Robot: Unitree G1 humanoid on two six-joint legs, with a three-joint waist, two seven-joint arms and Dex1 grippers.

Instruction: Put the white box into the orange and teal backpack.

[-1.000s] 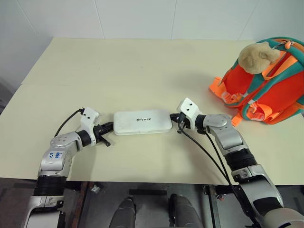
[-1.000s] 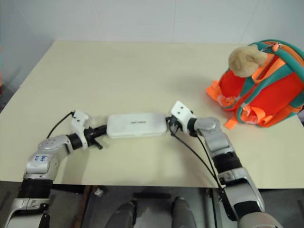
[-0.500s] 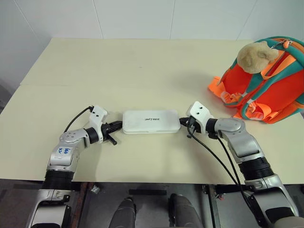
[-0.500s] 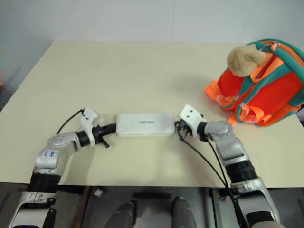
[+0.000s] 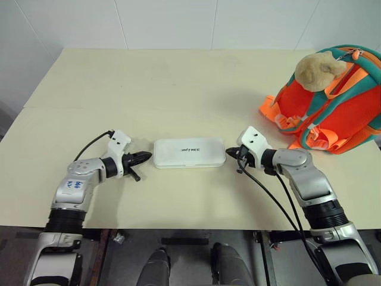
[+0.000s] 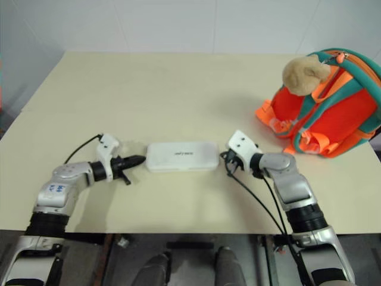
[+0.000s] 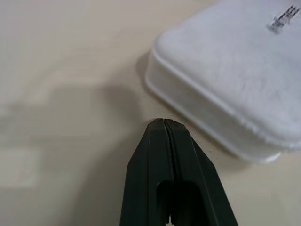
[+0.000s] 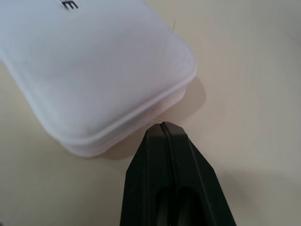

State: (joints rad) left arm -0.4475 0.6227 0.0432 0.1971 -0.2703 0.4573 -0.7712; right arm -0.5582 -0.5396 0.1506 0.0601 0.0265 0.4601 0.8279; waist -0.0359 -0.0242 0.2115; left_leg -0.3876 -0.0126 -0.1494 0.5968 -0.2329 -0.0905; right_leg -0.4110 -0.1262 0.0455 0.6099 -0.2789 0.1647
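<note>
From the head cam, the white box [image 5: 189,153] lies flat mid-desk [image 5: 178,77], the right tool between it and the orange and teal backpack [image 5: 333,107] with its tan plush toy [image 5: 314,67] far right, white wall behind. Left wrist cam: left tool [image 7: 163,123] pinched together just off the box's end. Right wrist cam: right tool [image 8: 162,125] also together, tip at the box's other end.

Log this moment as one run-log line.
box: flat on table, unheld | left pincer: shut, at box's left end | right pincer: shut, at right end | backpack: far right, box not in
</note>
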